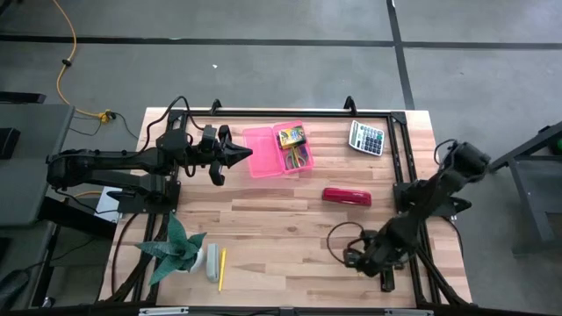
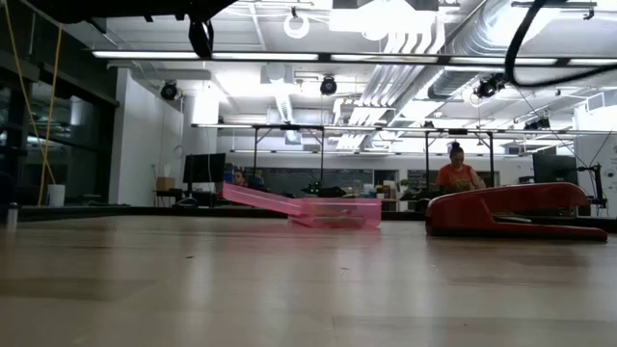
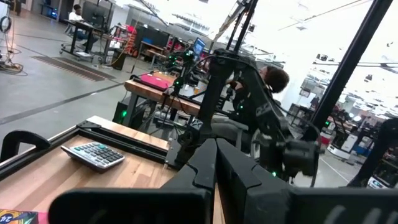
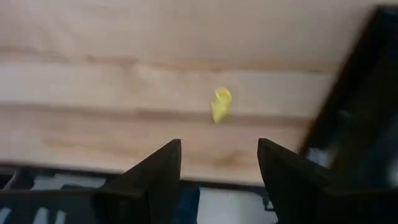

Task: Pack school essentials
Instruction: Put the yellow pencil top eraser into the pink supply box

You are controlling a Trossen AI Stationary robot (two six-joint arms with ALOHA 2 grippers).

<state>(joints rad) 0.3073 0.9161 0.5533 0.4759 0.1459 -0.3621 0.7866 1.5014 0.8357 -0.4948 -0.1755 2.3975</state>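
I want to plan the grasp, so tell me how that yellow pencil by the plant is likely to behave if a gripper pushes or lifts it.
The yellow pencil is thin and lies flat on the bare wood table, so a sideways push would probably roll it. It looks stiff and light. Lying so low, it may slip from fingers closing from above.

Bright ceiling strip lights glare in the low view — the tabletop foreground blurs; the right wrist view is soft throughout.

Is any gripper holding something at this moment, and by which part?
Nothing is held. The left gripper is shut and empty beside the pink box; the right gripper is open above a small yellow object on the table.
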